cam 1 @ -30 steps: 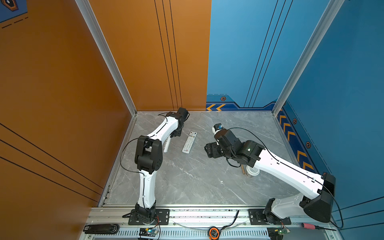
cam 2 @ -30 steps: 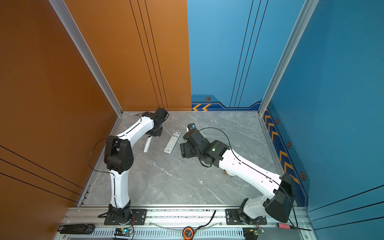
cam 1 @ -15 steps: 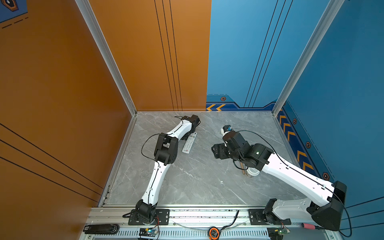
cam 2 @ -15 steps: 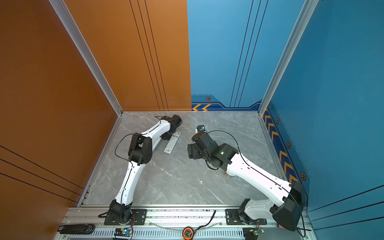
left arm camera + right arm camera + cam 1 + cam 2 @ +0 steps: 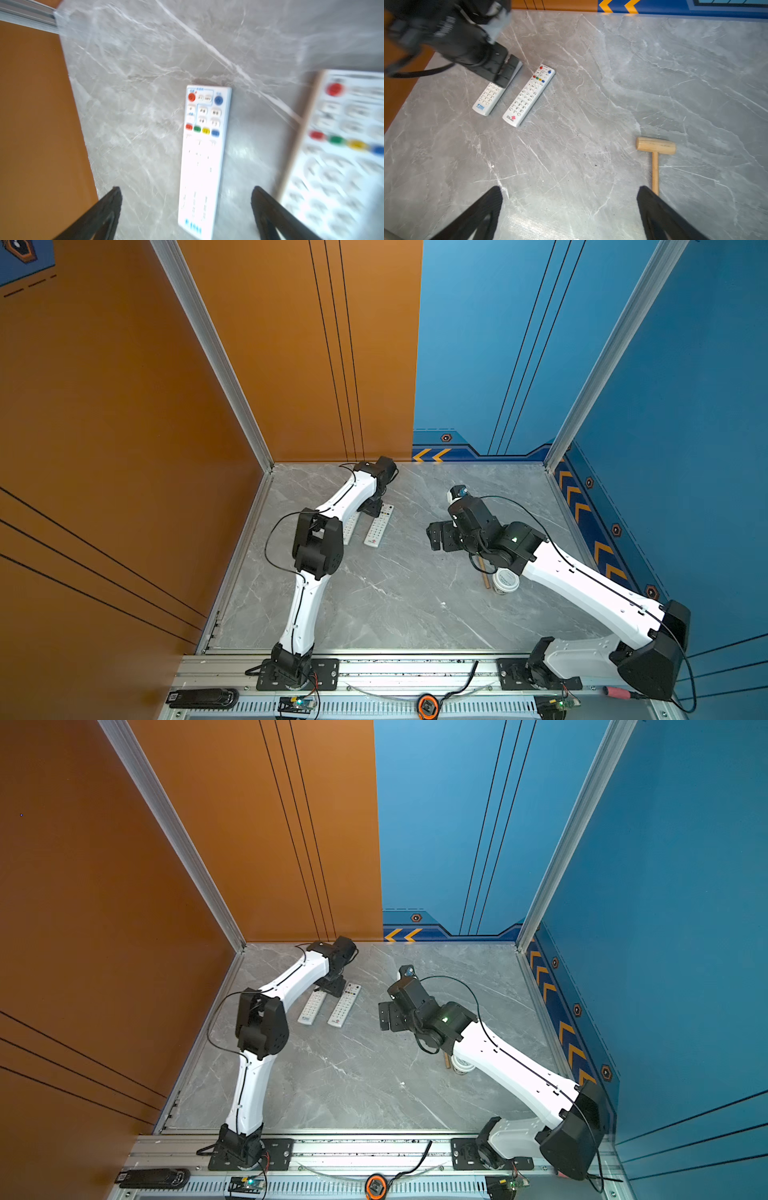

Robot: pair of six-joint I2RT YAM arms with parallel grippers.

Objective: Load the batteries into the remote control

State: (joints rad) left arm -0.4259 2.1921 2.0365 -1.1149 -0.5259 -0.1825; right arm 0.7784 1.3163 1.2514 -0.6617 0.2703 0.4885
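Note:
Two white remote controls lie side by side, buttons up, on the grey marble table. My left gripper [image 5: 372, 506] [image 5: 334, 986] hovers open over the far end of the left remote [image 5: 350, 527] [image 5: 312, 1007]. In the left wrist view that remote [image 5: 204, 158] lies below the gap between the spread fingers of the left gripper [image 5: 186, 190], untouched. The other remote [image 5: 378, 526] [image 5: 344, 1004] [image 5: 340, 145] lies just beside it. My right gripper [image 5: 434, 535] [image 5: 384, 1016] [image 5: 570, 190] is open and empty above bare table. No batteries are in view.
A wooden mallet [image 5: 655, 147] lies on the table near my right gripper. A white paper cup [image 5: 506, 581] [image 5: 462, 1065] stands partly under the right arm. The orange wall stands well to the left of the left remote [image 5: 489, 97].
My left gripper has gone from shut to wide open over the remotes, and its elbow has swung. The right gripper has opened a little more and drifted slightly right.

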